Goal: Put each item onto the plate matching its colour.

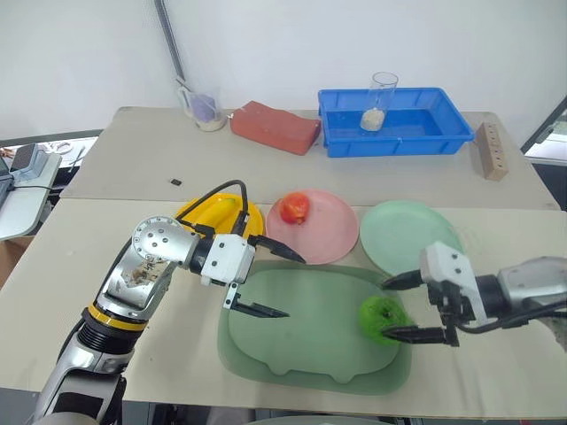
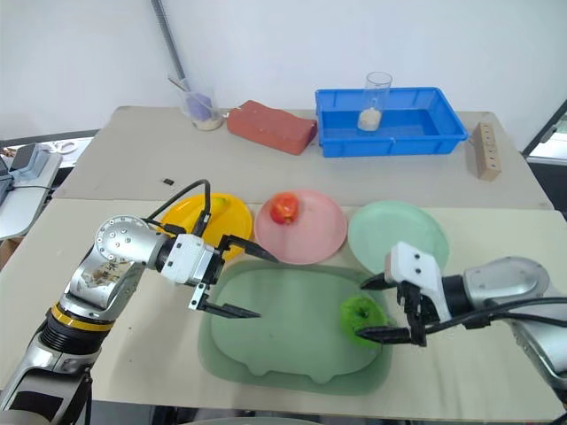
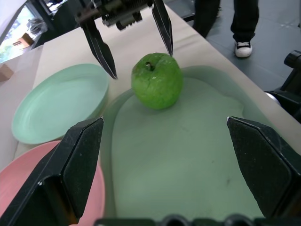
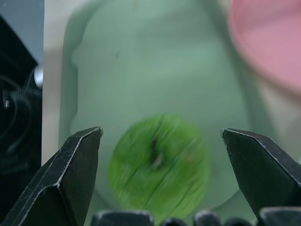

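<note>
- One table (image 1: 115, 159), pale beige, carries everything; a seam runs across it behind the plates.
- One dull-green tray (image 1: 301, 354) with a wavy rim lies at the near edge, the largest item on the table.
- One blue bin (image 1: 394, 128) stands at the far side with a clear glass (image 1: 379, 102) in it; beside it lie one red brick-like block (image 1: 275, 126) and, further left, one clear cup with a purple thing in it.
- Three round plates sit in a row just behind the tray: a yellow plate (image 1: 252, 215), a pink plate (image 1: 328, 235) and a mint green plate (image 1: 412, 235).
- Two grippers work over the tray. The left gripper (image 1: 266, 283) hangs above the tray's left part with its black fingers spread wide, holding and touching nothing.
- The right gripper (image 1: 409, 307) is over the tray's right end, fingers also spread wide, one on either side of the apple; I cannot tell whether either finger touches it, and it is not clamped.
- Three toy fruits in all. The banana (image 1: 217, 212) lies on the yellow plate, partly behind the left arm.
- The red-orange fruit (image 1: 296, 207) sits on the pink plate, toward its left side.
- The green apple (image 3: 156, 80) rests on the tray near its right end, stem up, not on the mint green plate, which is bare.
</note>
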Controlling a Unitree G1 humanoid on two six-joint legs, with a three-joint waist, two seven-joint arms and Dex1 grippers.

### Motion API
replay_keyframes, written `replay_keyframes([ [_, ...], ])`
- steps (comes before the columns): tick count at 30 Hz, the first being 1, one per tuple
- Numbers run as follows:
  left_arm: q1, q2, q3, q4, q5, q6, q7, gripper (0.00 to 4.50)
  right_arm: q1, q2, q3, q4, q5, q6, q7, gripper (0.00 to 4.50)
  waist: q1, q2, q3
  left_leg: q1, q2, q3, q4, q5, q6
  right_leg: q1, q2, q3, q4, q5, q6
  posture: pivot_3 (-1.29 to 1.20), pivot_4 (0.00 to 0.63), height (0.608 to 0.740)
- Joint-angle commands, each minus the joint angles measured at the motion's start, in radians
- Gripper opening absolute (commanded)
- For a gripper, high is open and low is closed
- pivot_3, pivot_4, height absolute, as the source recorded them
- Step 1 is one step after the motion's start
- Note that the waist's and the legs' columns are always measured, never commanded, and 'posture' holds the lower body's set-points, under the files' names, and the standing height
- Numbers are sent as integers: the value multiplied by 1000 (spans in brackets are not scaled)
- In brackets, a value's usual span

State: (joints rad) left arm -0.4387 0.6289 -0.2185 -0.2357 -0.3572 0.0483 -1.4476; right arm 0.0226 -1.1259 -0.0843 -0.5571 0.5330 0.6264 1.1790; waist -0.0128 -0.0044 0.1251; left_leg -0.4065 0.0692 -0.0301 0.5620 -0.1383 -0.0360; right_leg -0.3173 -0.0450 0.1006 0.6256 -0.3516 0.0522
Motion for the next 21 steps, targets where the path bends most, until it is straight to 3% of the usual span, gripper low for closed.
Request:
replay_keyframes([
  [1, 9, 10, 3, -41, -14, -9, 11, 4436, 2, -5, 5, 3, -44, -62, 4, 4500, -1, 0, 0, 0, 0, 0, 0, 0, 0, 0, 0, 0, 0, 0, 0, 0, 150, 740],
  [11, 5, 0, -5, -43, -13, -10, 19, 4436, -25, 46, 71, 21, -100, -87, -28, 4500, 0, 0, 0, 0, 0, 0, 0, 0, 0, 0, 0, 0, 0, 0, 0, 0, 150, 740],
  [16, 3, -3, -3, -43, -20, -2, 28, 4500, -28, 36, 48, 15, -71, -66, -16, 3105, 0, 0, 0, 0, 0, 0, 0, 0, 0, 0, 0, 0, 0, 0, 0, 0, 150, 740],
  [21, -14, -9, 5, -28, -23, 11, 44, 4500, -66, 36, 6, 31, -23, -22, -20, 2865, 0, 0, 0, 0, 0, 0, 0, 0, 0, 0, 0, 0, 0, 0, 0, 0, 150, 740],
])
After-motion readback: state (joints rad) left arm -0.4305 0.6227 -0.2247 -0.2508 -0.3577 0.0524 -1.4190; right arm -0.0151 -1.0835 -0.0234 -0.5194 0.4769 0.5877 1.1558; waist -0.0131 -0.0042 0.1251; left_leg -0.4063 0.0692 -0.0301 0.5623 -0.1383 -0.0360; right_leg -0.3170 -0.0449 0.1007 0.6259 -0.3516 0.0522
